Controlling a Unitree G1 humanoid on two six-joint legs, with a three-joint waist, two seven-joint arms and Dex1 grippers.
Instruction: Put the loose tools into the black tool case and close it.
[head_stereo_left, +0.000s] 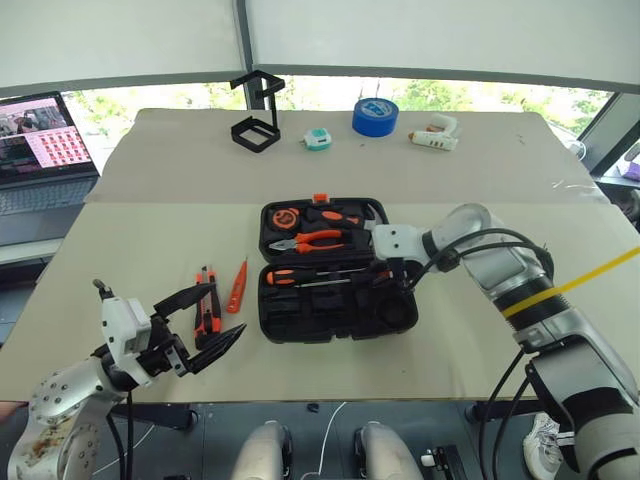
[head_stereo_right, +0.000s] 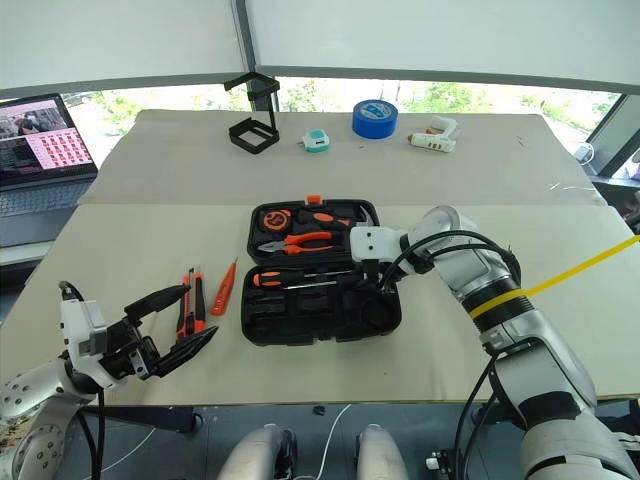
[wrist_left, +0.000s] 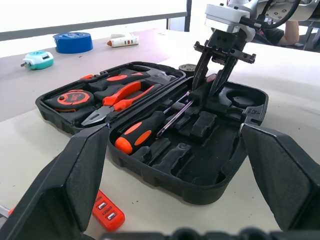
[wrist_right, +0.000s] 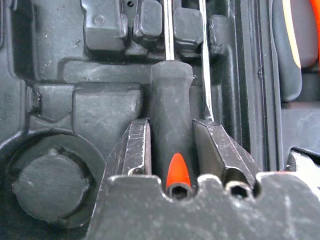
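Note:
The black tool case (head_stereo_left: 300, 325) lies open mid-table, orange latch on its far edge. Its far half holds pliers and an orange tape measure. One screwdriver (head_stereo_left: 290, 275) rests in the near half. My right gripper (wrist_right: 171, 125) reaches down into that half. Its jaws stand open, one close on each side of a second screwdriver's black handle (wrist_right: 172, 100), which lies in its slot. An orange-black utility knife (head_stereo_left: 207, 310) and the orange tester pen (head_stereo_left: 237, 287) lie left of the case. A small dark tape roll (wrist_left: 187, 67) sits by the case's far right corner. My left gripper (head_stereo_left: 229, 309) hovers open, low over the table's front left.
At the table's far side stand a black wire-frame stand (head_stereo_left: 257, 115), a teal tape measure (head_stereo_left: 318, 139), a blue tape roll (head_stereo_left: 375, 116) and a white tool (head_stereo_left: 435, 137). A laptop (head_stereo_left: 40, 150) sits off the table's left edge.

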